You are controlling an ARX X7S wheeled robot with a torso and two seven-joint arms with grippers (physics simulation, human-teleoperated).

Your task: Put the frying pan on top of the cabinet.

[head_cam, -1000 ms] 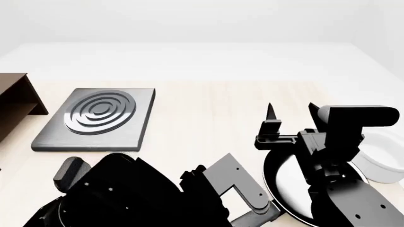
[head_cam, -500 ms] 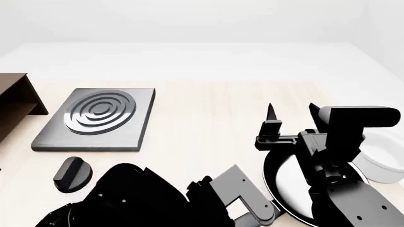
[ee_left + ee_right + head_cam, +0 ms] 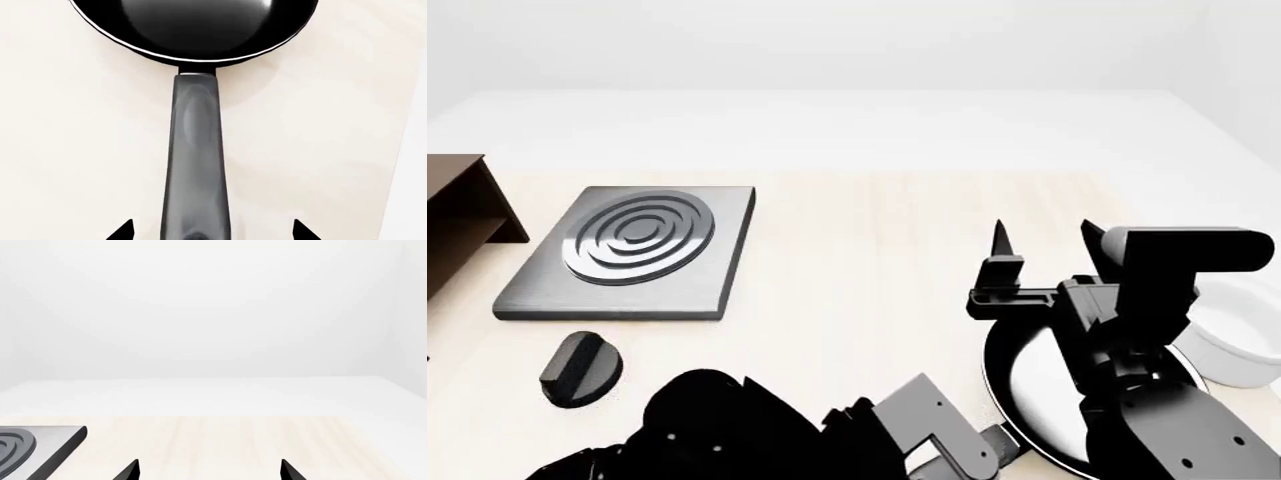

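Frying pan [image 3: 193,30]: near tabletop's [image 3: 868,250] right front corner. Left gripper [image 3: 212,231]: wide open, empty, straddling handle [image 3: 195,165]. Risk: end grip lets pan sag, twist. Cabinet [image 3: 461,215]: far left edge.

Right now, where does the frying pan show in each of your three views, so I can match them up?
Head view: the frying pan sits at lower right, largely hidden behind the right arm.
Left wrist view: pan bowl at the top edge, its handle running down between the open left gripper fingertips.
Right wrist view: not in it.
Shared landmark: the light wooden table, seen in all three.
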